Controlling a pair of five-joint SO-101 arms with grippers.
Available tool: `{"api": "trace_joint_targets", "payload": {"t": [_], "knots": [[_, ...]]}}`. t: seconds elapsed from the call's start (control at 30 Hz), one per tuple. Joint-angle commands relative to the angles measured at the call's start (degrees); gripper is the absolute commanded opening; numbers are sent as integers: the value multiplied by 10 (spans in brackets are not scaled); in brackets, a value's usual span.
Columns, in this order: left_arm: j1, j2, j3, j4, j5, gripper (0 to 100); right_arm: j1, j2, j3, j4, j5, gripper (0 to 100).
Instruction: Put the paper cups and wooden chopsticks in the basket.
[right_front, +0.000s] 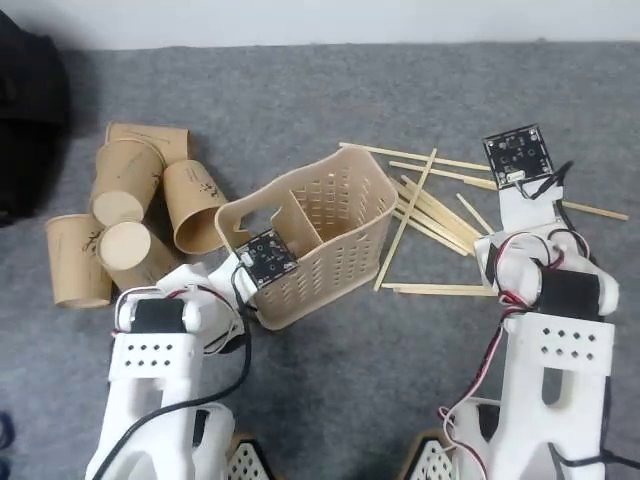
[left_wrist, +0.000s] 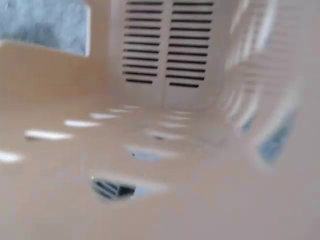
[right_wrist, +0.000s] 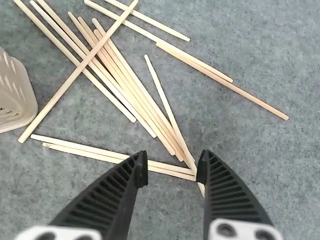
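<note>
Closest to the lens, my right gripper (right_wrist: 172, 167) hangs part open well above the grey table (right_wrist: 280, 60). The wooden chopsticks (right_wrist: 120, 85) lie scattered right under and ahead of it. Two of them run crosswise just in front of its tips, and a thin one slants down to the tip of one finger (right_wrist: 210, 175). Most of the rest fan out in a loose bundle beyond. One long stick crosses the others, with its end just beside the basket (right_wrist: 12, 95).

From the high view, the beige slotted basket (right_front: 335, 255) stands between the two arms, its divider splitting it into two compartments. My left gripper (right_front: 265, 258) sits at its near rim. The left wrist view looks onto the slotted inner wall (left_wrist: 150, 50). That gripper is part open. The paper cups (right_front: 130, 215) lie heaped on the table on the basket's far side from the chopsticks, the nearest cup just beside the basket wall. A black object (right_front: 30, 90) sits at the table's far corner, beyond the cups.
</note>
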Motion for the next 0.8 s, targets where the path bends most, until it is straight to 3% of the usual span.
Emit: {"api": "trace_joint_targets", "payload": {"t": [0.0,0.37,0.6,0.77], "knots": [[20,-5,0,-25,-4,258,2,-4,-6,-7,4,180],[21,-5,9,-68,-4,255,3,-4,-6,-7,6,180],[21,-5,62,-142,-6,130,5,-4,-6,-7,6,180],[19,-5,60,-148,-5,152,6,-4,-6,-7,7,180]]}}
